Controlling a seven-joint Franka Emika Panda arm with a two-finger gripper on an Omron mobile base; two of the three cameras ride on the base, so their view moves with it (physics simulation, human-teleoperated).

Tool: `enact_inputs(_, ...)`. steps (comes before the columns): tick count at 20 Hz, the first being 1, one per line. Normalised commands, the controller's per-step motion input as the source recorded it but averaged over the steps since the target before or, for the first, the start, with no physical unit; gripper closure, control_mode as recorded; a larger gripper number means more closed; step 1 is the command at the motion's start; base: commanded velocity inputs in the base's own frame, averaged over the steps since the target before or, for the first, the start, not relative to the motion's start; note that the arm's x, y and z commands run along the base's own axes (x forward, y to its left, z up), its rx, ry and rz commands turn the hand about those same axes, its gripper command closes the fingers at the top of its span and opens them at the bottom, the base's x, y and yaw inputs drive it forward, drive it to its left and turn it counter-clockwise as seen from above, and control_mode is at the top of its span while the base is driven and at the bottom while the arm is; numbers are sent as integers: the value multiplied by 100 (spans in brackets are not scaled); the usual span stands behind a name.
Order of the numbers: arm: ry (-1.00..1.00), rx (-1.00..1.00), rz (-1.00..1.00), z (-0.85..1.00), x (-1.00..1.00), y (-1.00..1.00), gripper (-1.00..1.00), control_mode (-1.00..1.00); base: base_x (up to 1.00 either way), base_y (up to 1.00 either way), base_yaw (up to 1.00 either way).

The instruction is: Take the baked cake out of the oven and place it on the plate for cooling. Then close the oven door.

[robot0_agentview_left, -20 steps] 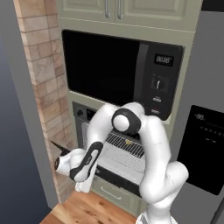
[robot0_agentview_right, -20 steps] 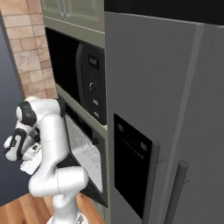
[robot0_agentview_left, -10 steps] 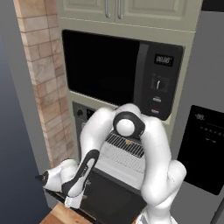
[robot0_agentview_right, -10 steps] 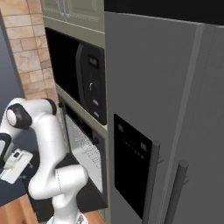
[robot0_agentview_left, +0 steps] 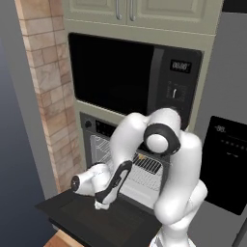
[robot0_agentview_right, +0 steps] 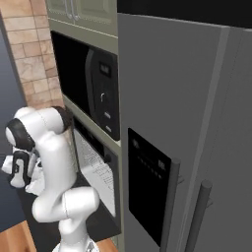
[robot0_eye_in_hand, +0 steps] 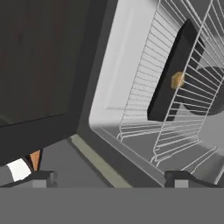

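The oven (robot0_agentview_left: 144, 179) stands open, its grey inside and wire racks (robot0_eye_in_hand: 144, 87) showing. The oven door (robot0_agentview_left: 99, 219) lies flat like a black shelf; in the hand view it is the dark panel (robot0_eye_in_hand: 39, 65) at the left. The baked cake (robot0_eye_in_hand: 177, 79), a small tan lump, sits on a dark tray (robot0_eye_in_hand: 168, 94) on a rack inside, and appears as a tan speck (robot0_agentview_left: 141, 157) from the left base. My gripper (robot0_eye_in_hand: 113, 177) hovers just above the door (robot0_agentview_left: 100, 202), facing the cavity, open with nothing between its fingertips. The plate is out of view.
A large black microwave (robot0_agentview_left: 116, 77) sits right above the oven's control strip (robot0_agentview_left: 103, 126). A brick pillar (robot0_agentview_left: 46, 96) stands to the left, a grey fridge (robot0_agentview_right: 187, 123) to the right. The lowered door juts out over the wood floor (robot0_agentview_left: 60, 240).
The oven door has swung down from part-open to flat. My gripper, shut on its handle a second ago, has opened, let go and now points into the oven.
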Motion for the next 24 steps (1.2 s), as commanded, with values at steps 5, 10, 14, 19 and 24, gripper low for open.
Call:
enact_inputs(5,19,-1,-9,-42,100,-20,-100,-100,0,0,0)
enact_inputs(10,13,0,-12,-80,84,-3,-100,-100,0,0,0)
enact_inputs(14,1,-4,-9,-42,64,0,-100,-100,0,0,0)
enact_inputs(19,-2,-7,1,-12,54,-19,-100,-100,0,0,0)
enact_inputs(24,9,-11,26,-32,61,-42,-100,-100,0,0,0)
